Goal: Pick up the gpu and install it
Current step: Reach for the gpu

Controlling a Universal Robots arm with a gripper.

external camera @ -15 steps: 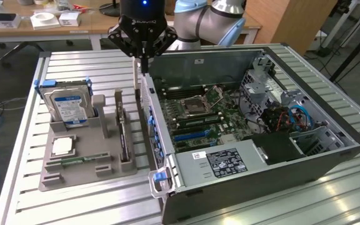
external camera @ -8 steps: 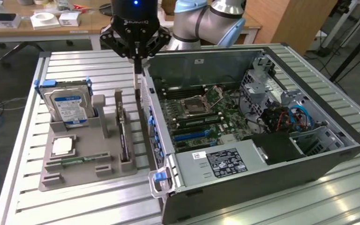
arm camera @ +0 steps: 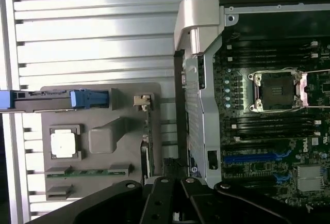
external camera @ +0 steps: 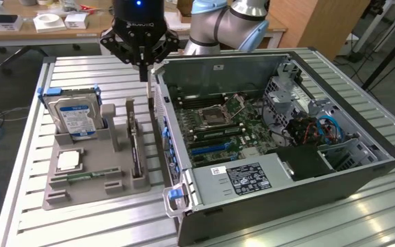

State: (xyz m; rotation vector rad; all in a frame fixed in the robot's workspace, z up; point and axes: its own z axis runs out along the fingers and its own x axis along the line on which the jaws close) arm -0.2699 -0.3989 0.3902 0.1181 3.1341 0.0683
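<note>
The gpu (external camera: 136,149) is a thin dark card standing on edge in a slot of the grey tray (external camera: 91,190), beside the open computer case. In the wrist view the gpu (arm camera: 146,139) appears edge-on, with a small metal bracket at one end. My gripper (external camera: 143,74) hangs above the far end of the tray, close to the case's corner, its fingers pressed together and holding nothing. Its black linkage and gripper (arm camera: 174,211) sit over the gap between tray and case.
The tray (arm camera: 134,92) also carries a blue-labelled hard drive (external camera: 77,116) standing upright and a square silver CPU (external camera: 69,160). The open case (external camera: 362,170) lies at the exterior view's right, showing the motherboard with a blue slot (external camera: 215,148). All of it rests on a slatted metal table (external camera: 81,67).
</note>
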